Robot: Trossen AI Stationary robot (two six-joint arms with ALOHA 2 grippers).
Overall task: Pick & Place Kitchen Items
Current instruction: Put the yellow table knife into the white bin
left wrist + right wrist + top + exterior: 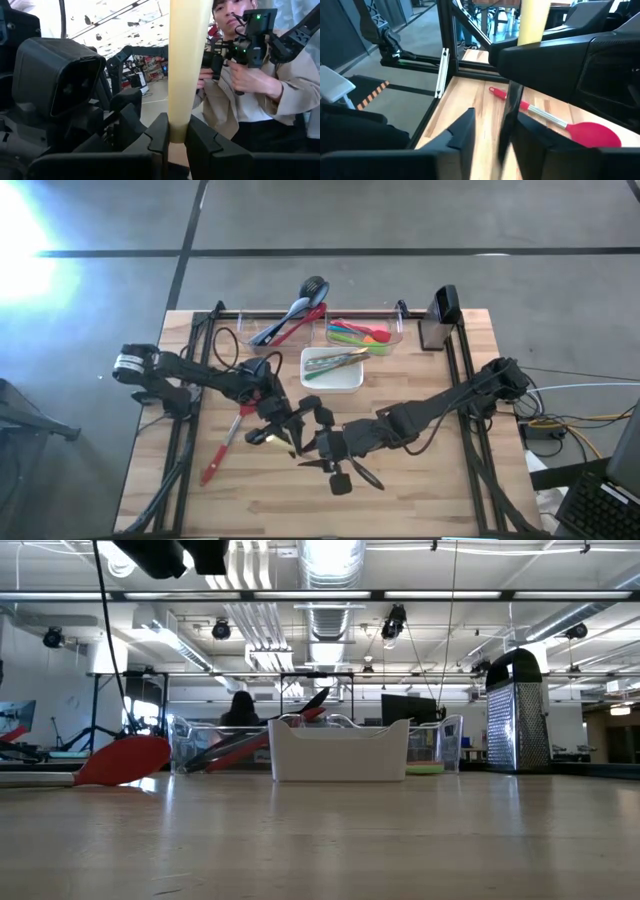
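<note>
Several utensils already lay in the clear bins (395, 332) and white square dish (345, 381) at upper centre, while the left gripper (176, 142) clenched a pale yellow handle (185, 60), the right gripper (492, 137) half-closed around a black utensil (510, 115), and a red long-handled spoon (222, 445) remained at lower left.

Overhead looks straight down, low camera level across the table (400, 840); both wrist cameras sit close, sharing it.
</note>
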